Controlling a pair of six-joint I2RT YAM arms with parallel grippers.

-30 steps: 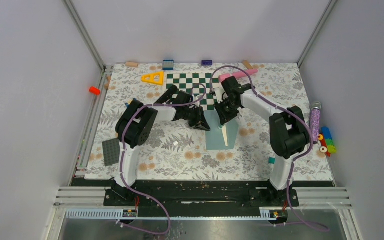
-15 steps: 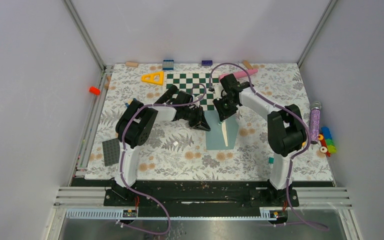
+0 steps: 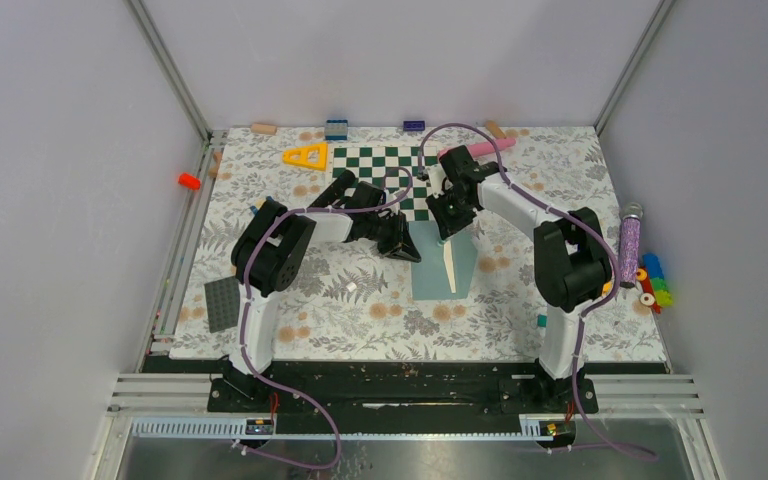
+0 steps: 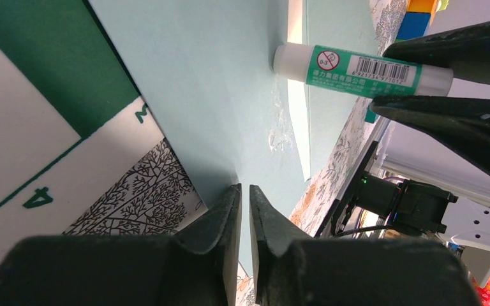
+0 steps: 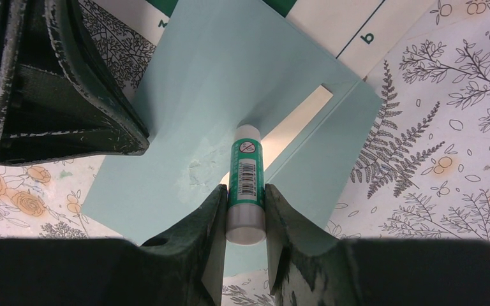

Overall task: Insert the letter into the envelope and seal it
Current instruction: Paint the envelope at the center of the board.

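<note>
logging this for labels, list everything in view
envelope: 1, teal, centre, flap open
letter: 1, cream, strip showing inside envelope
glue stick: 1, green-white, tip on envelope
chessboard: 1, green-white, far centre
triangle: 1, yellow, left of chessboard
pink stick: 1, pink, right of chessboard
baseplate: 1, dark grey, near left
glitter tube: 1, purple, right edge
small blocks: several, mixed, mat edges
left gripper: 1, black, pinching envelope flap
right gripper: 1, black, holding glue stick
</note>
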